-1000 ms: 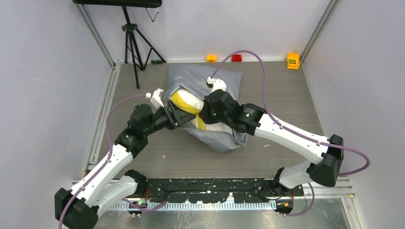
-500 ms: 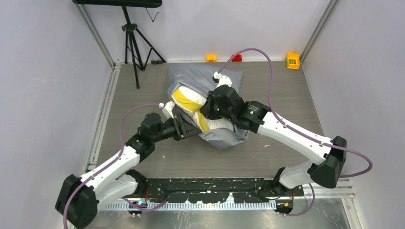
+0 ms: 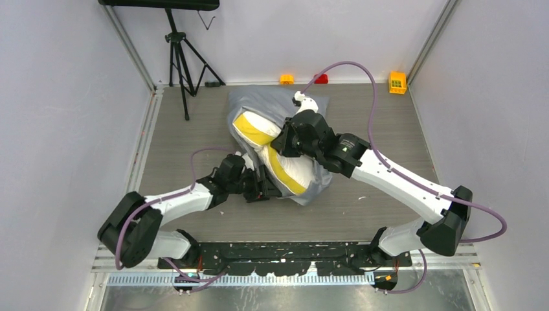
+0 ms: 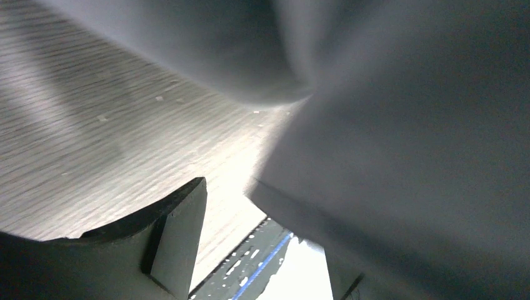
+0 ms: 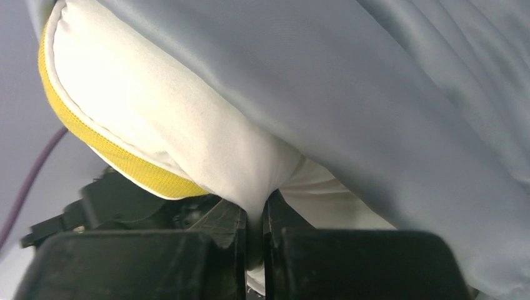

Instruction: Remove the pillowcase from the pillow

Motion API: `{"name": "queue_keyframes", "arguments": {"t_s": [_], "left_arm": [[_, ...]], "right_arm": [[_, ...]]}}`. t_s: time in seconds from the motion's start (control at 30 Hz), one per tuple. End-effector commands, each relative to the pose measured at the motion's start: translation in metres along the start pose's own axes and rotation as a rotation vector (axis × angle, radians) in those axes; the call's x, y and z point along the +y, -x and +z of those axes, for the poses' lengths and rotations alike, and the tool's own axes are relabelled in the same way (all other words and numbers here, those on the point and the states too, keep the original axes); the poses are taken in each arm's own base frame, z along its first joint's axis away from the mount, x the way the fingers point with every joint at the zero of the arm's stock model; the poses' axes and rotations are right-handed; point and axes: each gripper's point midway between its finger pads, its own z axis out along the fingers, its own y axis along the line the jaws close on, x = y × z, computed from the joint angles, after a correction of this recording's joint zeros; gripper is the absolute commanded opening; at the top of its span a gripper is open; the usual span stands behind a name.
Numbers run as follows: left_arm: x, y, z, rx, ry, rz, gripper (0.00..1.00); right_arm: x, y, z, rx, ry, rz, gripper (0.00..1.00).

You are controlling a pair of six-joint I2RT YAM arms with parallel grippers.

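Pillowcase (image 3: 259, 102) covers the pillow's (image 3: 285, 170) far end and runs under its right side. The pillow's near half is bare, with the yellow edge showing.

Right gripper (image 5: 255, 215): fingers pressed together, pinching a fold of the pillow's white shell.

Left gripper (image 3: 267, 190): at the pillow's near edge, fingers spread, grey cloth lying against 1 finger, no grip evident.

Likely best move: the left clamps case cloth only, not both layers, and draws it toward the pillow's far end. The right anchors the pillow, so the pulls stay opposed.

Count: 1 pillow, 1 pillowcase, 2 grippers, 3 toy blocks (image 3: 287, 79) beyond the pillow's far end, 1 tripod (image 3: 178, 52) far-left of the pillow.
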Motion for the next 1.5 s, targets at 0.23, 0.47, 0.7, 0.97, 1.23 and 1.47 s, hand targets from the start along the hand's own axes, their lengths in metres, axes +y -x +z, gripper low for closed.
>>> {"name": "queue_keyframes", "arguments": {"t_s": [0.23,0.47,0.7,0.97,1.23,1.47], "left_arm": [[0.049,-0.008,0.027,-0.006,0.133,-0.049,0.64],[0.045,0.003,0.016,-0.077,0.142,-0.034,0.64],[-0.016,0.036,-0.047,-0.233,0.095,0.083,0.67],[-0.108,0.041,-0.135,-0.324,-0.113,0.083,0.65],[-0.157,0.033,-0.136,-0.282,-0.245,0.054,0.77],[-0.162,0.037,-0.125,-0.339,-0.158,0.057,0.88]], "right_arm": [[0.045,0.124,-0.1,-0.411,0.231,0.293,0.0],[0.031,0.129,-0.128,-0.453,0.216,0.266,0.0],[0.005,0.11,-0.119,-0.4,0.099,0.164,0.0],[0.012,0.098,-0.079,-0.335,0.092,0.119,0.0],[0.046,0.085,-0.04,-0.241,0.201,0.134,0.0],[0.054,0.07,-0.017,-0.172,0.23,0.145,0.0]]}}
